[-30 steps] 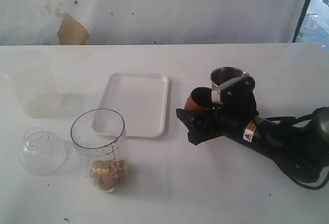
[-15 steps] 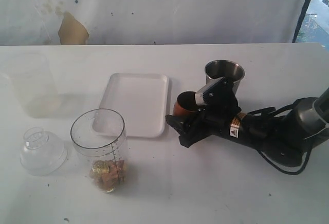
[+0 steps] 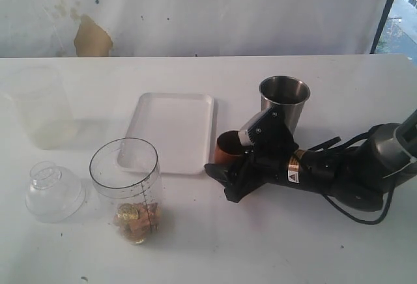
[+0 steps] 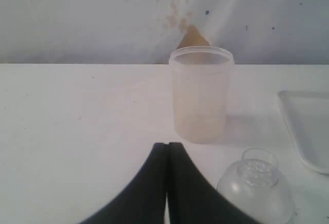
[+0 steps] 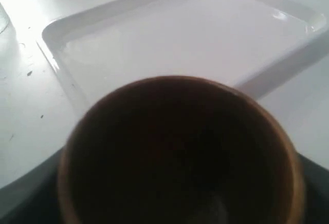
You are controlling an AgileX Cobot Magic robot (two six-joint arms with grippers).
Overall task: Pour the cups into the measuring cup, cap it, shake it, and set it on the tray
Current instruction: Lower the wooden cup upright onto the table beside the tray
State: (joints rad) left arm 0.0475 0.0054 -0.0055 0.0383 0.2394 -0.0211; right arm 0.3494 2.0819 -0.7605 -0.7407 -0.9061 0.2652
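My right gripper (image 3: pixel 226 167) lies low over the table, shut on the small brown wooden cup (image 3: pixel 229 146), just right of the white tray (image 3: pixel 172 131). In the right wrist view the cup (image 5: pixel 180 152) fills the space between the jaws, its dark inside facing the camera, with the tray (image 5: pixel 180 34) beyond it. The steel tumbler (image 3: pixel 285 101) stands upright behind the arm. The clear measuring cup (image 3: pixel 127 189) stands at the front left with brownish pieces at its bottom. My left gripper (image 4: pixel 167 145) is shut on nothing and is out of the exterior view.
A clear domed lid (image 3: pixel 52 191) lies left of the measuring cup, and it shows near my left gripper too, as the lid (image 4: pixel 256 188). A frosted plastic cup (image 3: pixel 42 108) stands at the back left, the same cup (image 4: pixel 199 95) ahead of the left fingers. A white backdrop closes the far edge.
My right arm has moved left and down with the brown cup, away from the steel tumbler and toward the tray's right edge. The left gripper has not changed.
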